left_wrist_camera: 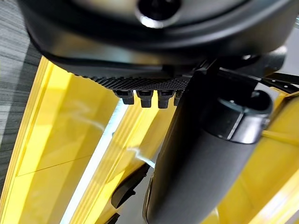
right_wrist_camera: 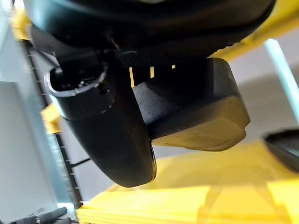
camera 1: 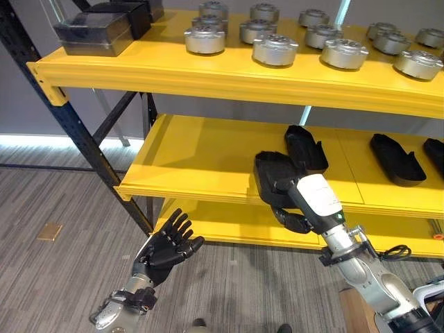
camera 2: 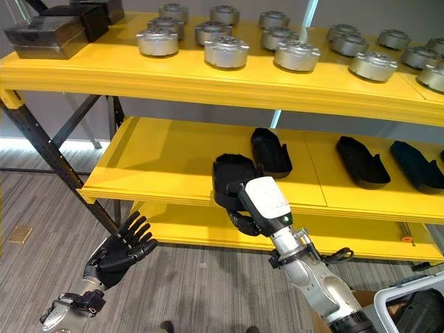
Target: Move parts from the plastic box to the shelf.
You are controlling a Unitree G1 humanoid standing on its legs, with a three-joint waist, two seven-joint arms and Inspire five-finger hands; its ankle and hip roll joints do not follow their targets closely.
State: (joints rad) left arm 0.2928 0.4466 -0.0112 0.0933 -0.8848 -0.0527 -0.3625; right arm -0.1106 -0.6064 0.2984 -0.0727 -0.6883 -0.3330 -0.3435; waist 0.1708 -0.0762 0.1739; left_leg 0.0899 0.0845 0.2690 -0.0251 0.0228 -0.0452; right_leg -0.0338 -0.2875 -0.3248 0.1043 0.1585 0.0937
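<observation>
Black part (camera 1: pixel 272 175) is in my right robot hand (camera 1: pixel 295 208), fingers curled over the rim into it and thumb round the side, held at the front edge of the middle shelf (camera 1: pixel 187 163), partly over the board and just in front of another black part (camera 1: pixel 306 148) already lying there. Left robot hand (camera 1: pixel 168 244) hangs low and well apart, fingers spread, holding nothing. Risk as I judge it: part isn't fully over the board yet, so if I let go now it could tip off the lip to the floor; pushing in too far could shove its neighbour. Head cams give me the whole layout, incl. round metal parts (camera 1: pixel 275 49) on the top shelf (camera 1: pixel 208 73). Right wrist cam adds what they hide: the part (right_wrist_camera: pixel 196 112) sits above the yellow board w/ a visible gap, not resting yet.
</observation>
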